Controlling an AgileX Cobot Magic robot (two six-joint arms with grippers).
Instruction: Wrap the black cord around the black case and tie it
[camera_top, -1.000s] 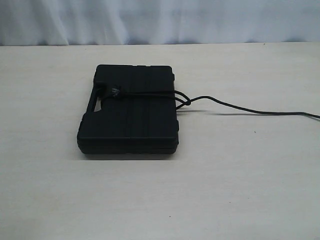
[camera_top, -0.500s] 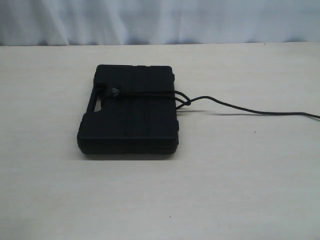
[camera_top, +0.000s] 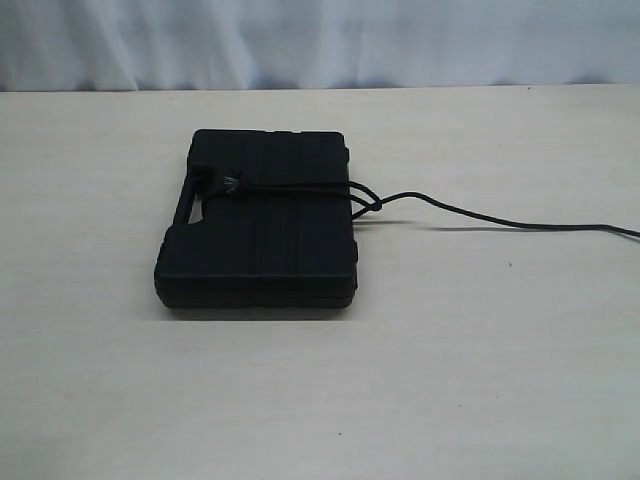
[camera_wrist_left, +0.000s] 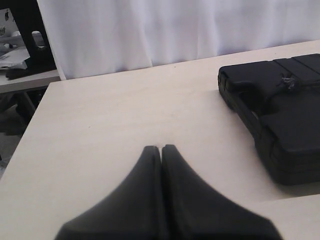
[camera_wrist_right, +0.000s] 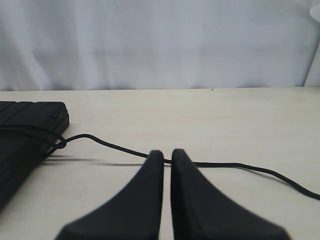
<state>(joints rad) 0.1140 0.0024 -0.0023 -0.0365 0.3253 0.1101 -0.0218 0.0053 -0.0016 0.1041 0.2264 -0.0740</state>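
The black case (camera_top: 260, 230) lies flat in the middle of the table, its slot handle at the left. The black cord (camera_top: 300, 187) crosses its lid, with a frayed knot (camera_top: 232, 183) by the handle and a small loop at the right edge. The cord's free tail (camera_top: 480, 217) runs right along the table and out of view. My left gripper (camera_wrist_left: 161, 148) is shut and empty, well away from the case (camera_wrist_left: 290, 120). My right gripper (camera_wrist_right: 167, 152) is shut and empty, with the cord (camera_wrist_right: 120, 147) lying on the table just beyond its tips. Neither arm shows in the exterior view.
The pale table (camera_top: 450, 380) stretches around the case. A white curtain (camera_top: 320, 40) hangs behind the far edge. The table's side edge (camera_wrist_left: 30, 125) and dark clutter beyond it show in the left wrist view.
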